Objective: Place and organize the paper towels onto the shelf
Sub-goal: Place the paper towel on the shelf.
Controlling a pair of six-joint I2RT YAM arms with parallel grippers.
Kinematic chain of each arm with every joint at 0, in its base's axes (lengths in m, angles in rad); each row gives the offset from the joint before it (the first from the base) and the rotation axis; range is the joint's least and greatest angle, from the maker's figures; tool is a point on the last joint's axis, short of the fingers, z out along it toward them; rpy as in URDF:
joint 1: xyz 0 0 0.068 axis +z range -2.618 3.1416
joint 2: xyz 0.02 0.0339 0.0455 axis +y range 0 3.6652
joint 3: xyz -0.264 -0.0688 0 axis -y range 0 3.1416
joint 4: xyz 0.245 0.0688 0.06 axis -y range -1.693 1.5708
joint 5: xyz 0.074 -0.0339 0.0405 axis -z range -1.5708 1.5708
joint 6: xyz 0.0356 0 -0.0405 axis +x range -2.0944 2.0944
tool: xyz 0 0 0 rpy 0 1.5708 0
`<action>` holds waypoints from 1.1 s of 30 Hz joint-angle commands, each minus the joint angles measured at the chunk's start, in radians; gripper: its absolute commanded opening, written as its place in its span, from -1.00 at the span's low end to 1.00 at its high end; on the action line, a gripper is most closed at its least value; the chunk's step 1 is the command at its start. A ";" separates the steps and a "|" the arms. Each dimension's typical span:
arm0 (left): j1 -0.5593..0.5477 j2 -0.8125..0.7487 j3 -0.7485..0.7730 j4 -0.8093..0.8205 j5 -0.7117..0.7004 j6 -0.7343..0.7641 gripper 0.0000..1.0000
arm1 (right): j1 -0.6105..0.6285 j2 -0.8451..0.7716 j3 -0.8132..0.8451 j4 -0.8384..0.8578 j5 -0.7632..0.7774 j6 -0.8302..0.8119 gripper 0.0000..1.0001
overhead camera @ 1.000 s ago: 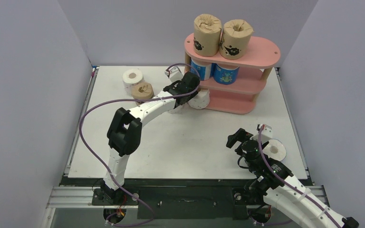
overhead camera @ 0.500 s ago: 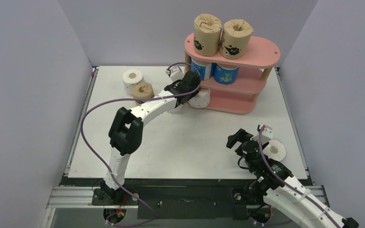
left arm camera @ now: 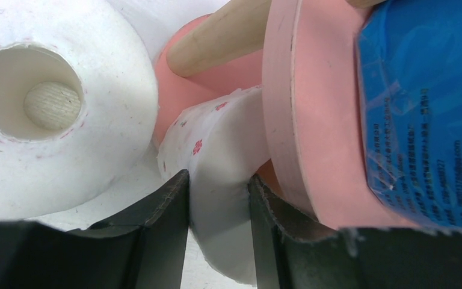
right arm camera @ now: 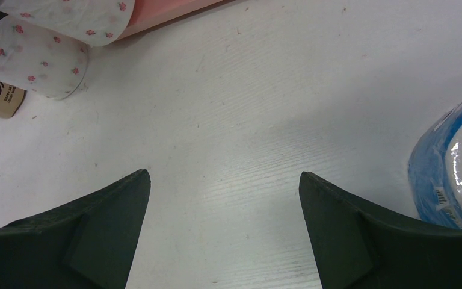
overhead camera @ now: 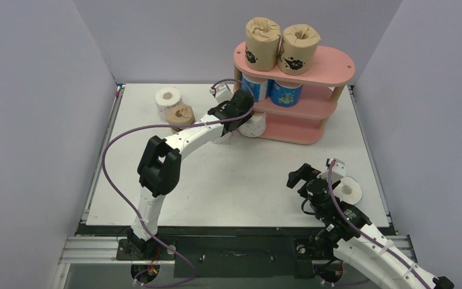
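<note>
**Dotted roll pinched at the shelf's lower tier**

A white pink-dotted roll sits pinched in the left end effector. One dark finger sits inside the roll's hollow core, and the other presses into the soft wrapper from outside. The left arm stretches forward and to the right from its base, elbow raised and wrist tipped towards the left end of the shelf. The wrapper is white and crumpled, scattered with small pink marks. The roll runs straight out ahead of the fingertips into the gap below the pink middle board, close by a wooden post.

Just off one side of this end effector a second white roll shows its hollow core end-on. On the other side, above the board, stands a blue roll. Two blue rolls share that tier, and two brown rolls stand on the top board.

Farther out on the desk, behind the left end effector, are a brown roll and a white roll.

The right arm is folded low near its base. The right end effector has its fingers spread wide over bare desk, holding nothing. A lone blue roll lies just beside its right finger.
</note>
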 commanded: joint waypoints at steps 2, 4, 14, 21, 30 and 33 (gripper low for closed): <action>0.008 -0.028 0.027 0.124 0.022 0.008 -0.17 | -0.006 0.002 -0.001 0.023 0.019 0.005 0.79; 0.009 -0.043 0.011 0.133 0.023 0.011 -0.03 | -0.005 0.001 0.000 0.024 0.018 0.005 0.78; 0.009 -0.109 -0.071 0.166 0.037 0.027 0.43 | -0.005 0.004 0.002 0.023 0.014 0.005 0.78; 0.010 -0.167 -0.141 0.209 0.039 0.023 0.44 | -0.006 0.004 0.001 0.022 0.012 0.004 0.78; 0.010 -0.199 -0.167 0.235 0.051 0.023 0.37 | -0.005 0.004 0.003 0.022 0.010 0.004 0.78; 0.010 -0.225 -0.203 0.240 0.059 0.023 0.37 | -0.006 0.001 0.002 0.021 0.008 0.002 0.78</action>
